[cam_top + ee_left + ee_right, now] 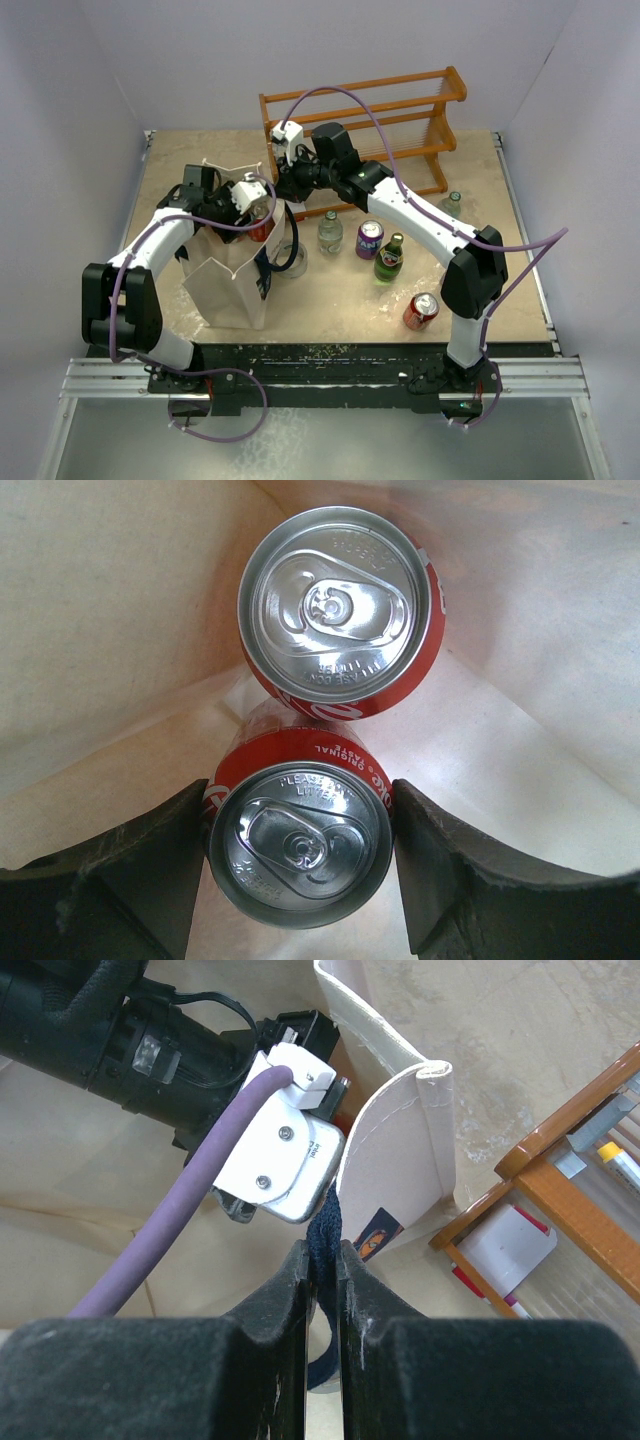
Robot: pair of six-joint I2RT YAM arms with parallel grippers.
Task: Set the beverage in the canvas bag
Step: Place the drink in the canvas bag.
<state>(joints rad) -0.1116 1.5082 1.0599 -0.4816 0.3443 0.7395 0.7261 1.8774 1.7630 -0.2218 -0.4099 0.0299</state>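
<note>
Inside the canvas bag (232, 290), the left gripper (298, 825) clasps a red can (300, 860); the right gripper (322, 1260) pinches its navy strap (325, 1222).

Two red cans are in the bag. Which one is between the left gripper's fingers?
The lower can in the left wrist view, with a finger on each side. The upper can stands free of them.

Before the orange-brown wooden rack (455, 85) stand a purple can (370, 240), a green glass bottle (390, 260) and two clear glass bottles (330, 233); a red can (421, 311) sits farthest from it.
</note>
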